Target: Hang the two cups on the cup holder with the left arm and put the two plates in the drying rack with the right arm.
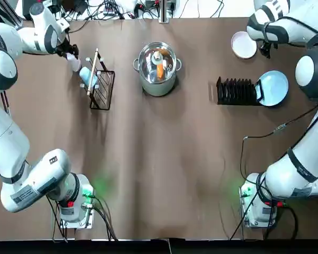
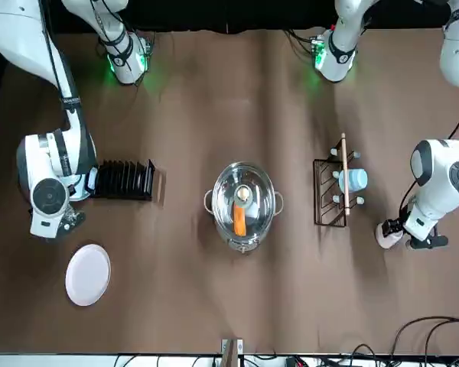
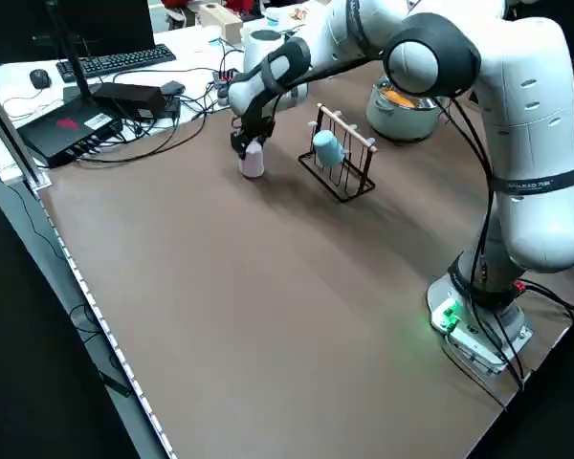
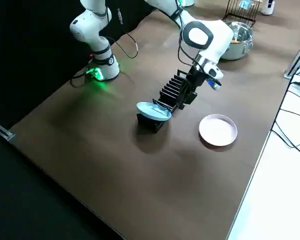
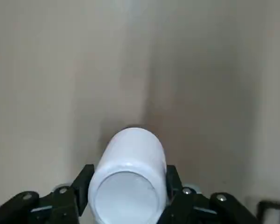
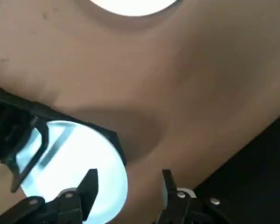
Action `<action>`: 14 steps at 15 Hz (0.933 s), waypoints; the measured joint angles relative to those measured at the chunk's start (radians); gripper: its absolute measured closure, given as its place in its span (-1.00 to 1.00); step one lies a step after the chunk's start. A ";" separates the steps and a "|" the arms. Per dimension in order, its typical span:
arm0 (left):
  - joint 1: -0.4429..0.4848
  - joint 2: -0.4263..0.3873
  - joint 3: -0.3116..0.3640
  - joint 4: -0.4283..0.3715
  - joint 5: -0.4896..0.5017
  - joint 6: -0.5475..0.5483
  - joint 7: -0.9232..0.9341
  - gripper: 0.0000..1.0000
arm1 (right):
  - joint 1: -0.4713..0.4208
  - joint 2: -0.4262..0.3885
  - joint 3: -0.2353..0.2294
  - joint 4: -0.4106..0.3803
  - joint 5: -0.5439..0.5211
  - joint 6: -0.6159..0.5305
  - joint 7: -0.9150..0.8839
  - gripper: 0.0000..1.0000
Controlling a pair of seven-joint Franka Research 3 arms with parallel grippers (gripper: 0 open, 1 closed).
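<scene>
Hanging the cup (image 5: 127, 198) well means squaring it to a peg (image 1: 88, 59), left gripper (image 5: 129, 175) grasping it at the holder's (image 1: 112, 87) ten o'clock, right gripper's (image 6: 129, 177) fingers released near the white plate (image 1: 244, 45).

Your left gripper (image 5: 127, 186) reaches low at the table's far left, its two fingers parted; your right gripper (image 6: 129, 193) hovers at the far right, fingers partly open.

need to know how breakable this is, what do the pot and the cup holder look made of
The pot looks like polished metal, likely stainless steel, given its mirror-like highlights; its lid seems clear glass, since an orange thing shows through. The cup holder looks like dark-painted metal wire, with a pale, matte bar, probably wood.
</scene>
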 joint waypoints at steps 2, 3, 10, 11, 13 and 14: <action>0.007 -0.031 -0.045 0.016 -0.004 -0.036 -0.088 -0.34 | 0.000 0.000 -0.001 0.016 0.054 -0.002 0.003 -0.26; 0.010 -0.062 -0.069 0.024 -0.012 -0.090 -0.146 -0.34 | 0.000 0.000 -0.002 0.022 0.079 -0.002 0.005 -0.27; 0.010 -0.317 -0.228 0.021 -0.120 -0.428 -0.512 -0.34 | -0.019 0.000 -0.013 0.093 0.280 0.029 0.063 -0.37; 0.009 -0.328 -0.239 0.012 -0.120 -0.445 -0.539 -0.34 | -0.023 0.000 -0.015 0.097 0.325 0.056 0.087 -0.37; 0.007 -0.329 -0.246 -0.007 -0.120 -0.451 -0.562 -0.34 | -0.040 0.002 -0.018 0.098 0.364 0.122 0.148 -0.37; 0.007 -0.327 -0.246 -0.019 -0.120 -0.451 -0.564 -0.34 | -0.054 0.008 -0.018 0.098 0.370 0.158 0.176 -0.37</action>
